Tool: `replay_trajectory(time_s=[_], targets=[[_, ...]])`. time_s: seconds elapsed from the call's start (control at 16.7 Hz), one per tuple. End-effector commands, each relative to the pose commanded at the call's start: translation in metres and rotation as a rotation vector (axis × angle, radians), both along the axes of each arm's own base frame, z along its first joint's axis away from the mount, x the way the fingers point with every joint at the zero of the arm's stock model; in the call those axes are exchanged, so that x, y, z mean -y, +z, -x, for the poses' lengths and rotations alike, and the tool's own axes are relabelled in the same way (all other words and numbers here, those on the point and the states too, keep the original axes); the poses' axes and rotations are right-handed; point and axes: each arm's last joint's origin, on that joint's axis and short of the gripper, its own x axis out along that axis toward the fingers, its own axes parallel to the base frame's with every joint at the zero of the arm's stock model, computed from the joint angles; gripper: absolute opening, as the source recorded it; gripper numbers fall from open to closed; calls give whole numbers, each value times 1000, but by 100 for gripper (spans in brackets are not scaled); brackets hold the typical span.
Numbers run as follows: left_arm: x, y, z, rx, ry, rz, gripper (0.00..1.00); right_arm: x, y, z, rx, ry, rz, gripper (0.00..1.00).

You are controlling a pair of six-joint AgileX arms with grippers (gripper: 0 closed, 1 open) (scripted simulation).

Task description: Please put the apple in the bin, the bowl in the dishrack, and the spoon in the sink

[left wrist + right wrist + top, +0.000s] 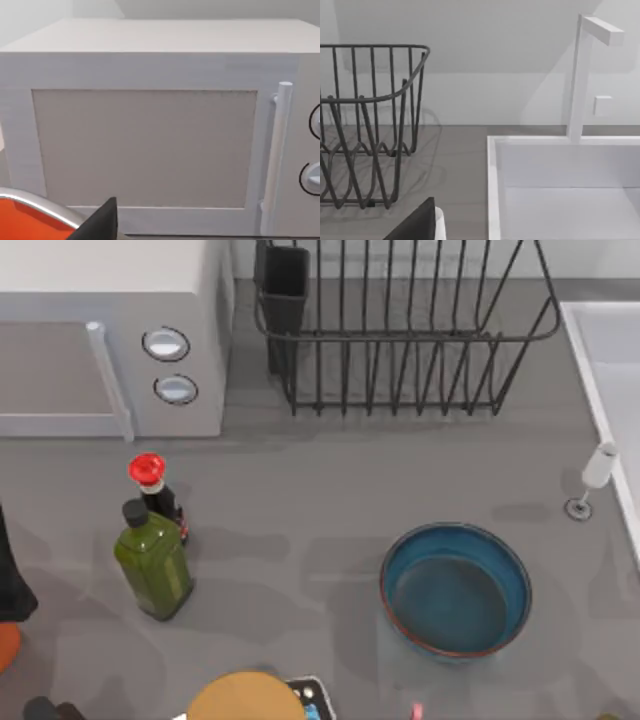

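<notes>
grey countertop [300, 490] under soft even light, pale wall [495, 45] behind; white microwave [110, 340] at rear left with bar handle [110, 380] and two round knobs [166, 344]; white angular faucet [580, 75] at the wall.

No legible text, labels, brands or numbers anywhere. Microwave [110, 340] front and its two dials: blank. Green bottle [153, 562] and red-capped bottle [150, 485]: no label readable. Small device [308, 695] at the near edge: markings too small to read.
</notes>
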Motion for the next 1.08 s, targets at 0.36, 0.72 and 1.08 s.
replay_trajectory(time_s=[0.36, 0.72, 1.08], targets=[[0, 0, 0, 0, 0, 0, 100, -12, 43, -9, -258, 84, -79, 100], [0, 0, 0, 0, 0, 0, 100, -47, 81, -67, -836, 137, -134, 100], [0, 0, 0, 0, 0, 0, 100, -104, 82, -132, -1320, 79, -85, 100]])
